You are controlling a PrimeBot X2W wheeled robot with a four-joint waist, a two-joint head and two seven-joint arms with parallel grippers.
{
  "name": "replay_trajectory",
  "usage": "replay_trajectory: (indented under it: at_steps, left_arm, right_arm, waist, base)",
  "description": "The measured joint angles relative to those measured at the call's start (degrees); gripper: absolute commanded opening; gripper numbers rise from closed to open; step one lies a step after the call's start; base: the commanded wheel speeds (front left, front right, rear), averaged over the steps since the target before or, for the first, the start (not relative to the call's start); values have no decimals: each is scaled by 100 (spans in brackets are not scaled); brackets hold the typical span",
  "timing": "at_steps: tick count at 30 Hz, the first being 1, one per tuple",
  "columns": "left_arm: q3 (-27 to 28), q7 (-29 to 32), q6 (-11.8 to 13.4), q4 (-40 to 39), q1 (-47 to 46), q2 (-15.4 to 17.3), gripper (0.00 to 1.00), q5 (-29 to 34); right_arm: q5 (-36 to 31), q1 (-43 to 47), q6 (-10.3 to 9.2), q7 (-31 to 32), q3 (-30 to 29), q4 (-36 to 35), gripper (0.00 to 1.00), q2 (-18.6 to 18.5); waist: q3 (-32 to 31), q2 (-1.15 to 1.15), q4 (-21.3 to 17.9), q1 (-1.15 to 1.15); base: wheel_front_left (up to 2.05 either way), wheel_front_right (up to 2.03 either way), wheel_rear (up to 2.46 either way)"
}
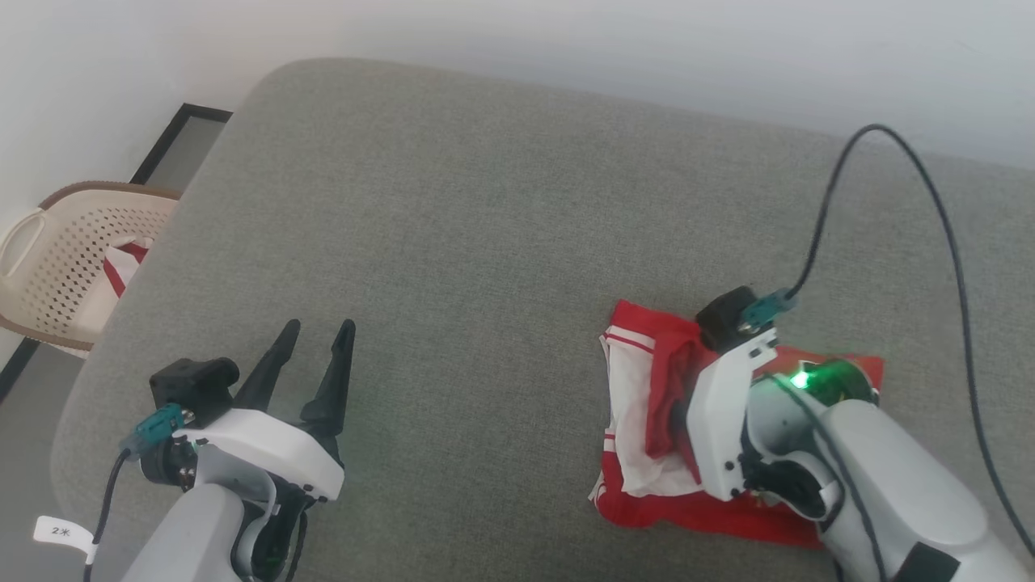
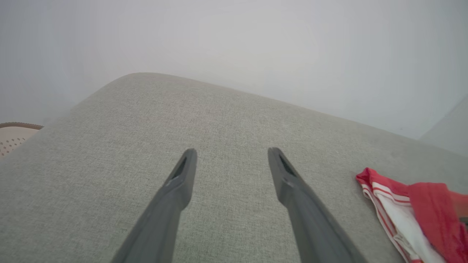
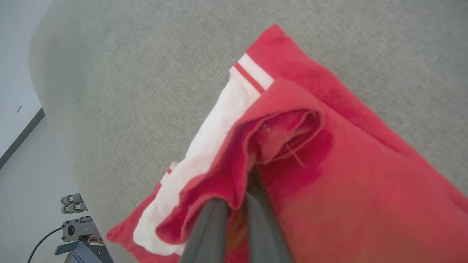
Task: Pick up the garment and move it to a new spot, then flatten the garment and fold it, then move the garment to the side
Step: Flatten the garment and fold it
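The garment lies as a compact folded packet at four o'clock in the head view, on the grey cushion. The right gripper is clamped on a raised red fold of its top layer, possibly catching only that layer. A low, slow drag aside should hold the folds together. The left gripper, fingers apart, hovers at eight o'clock, well apart from the cloth.

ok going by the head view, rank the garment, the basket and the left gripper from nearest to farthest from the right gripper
1. garment: pinched in the right gripper, on the right of the cushion.
2. left gripper: open, across the cushion on the left.
3. basket: past the cushion's left edge, down on the floor.
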Motion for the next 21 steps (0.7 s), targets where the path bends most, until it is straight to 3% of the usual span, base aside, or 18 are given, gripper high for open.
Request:
replay_trajectory:
  at_steps: [1, 3, 8, 14, 21]
  left_arm:
    - [7, -1, -22, 22, -2, -3, 100, -10]
    - [26, -5, -38, 60, -5, -15, 100, -13]
    - [125, -8, -88, 129, 4, 13, 100, -22]
    - [260, -22, -98, 179, 78, 98, 100, -22]
    - [394, -23, -137, 163, 297, 255, 100, 5]
  right_arm:
    - [10, -30, 0, -33, 104, 53, 39, 9]
    - [59, -96, 0, -151, 256, 143, 100, 33]
    - [265, -226, 0, -397, 512, 116, 100, -12]
    - [333, -263, 1, -832, 513, -292, 100, -394]
    - [-48, 119, 0, -1786, -338, -543, 100, -989]
  waist:
    - [-4, 0, -1, 0]
    - [-14, 0, -19, 0]
    - [-61, 0, -138, 0]
    - [-169, 0, -384, 0]
    - [-355, 0, -830, 0]
  base:
    - [0, 0, 0]
    - [0, 0, 0]
    - [0, 0, 0]
    - [0, 0, 0]
    - [0, 0, 0]
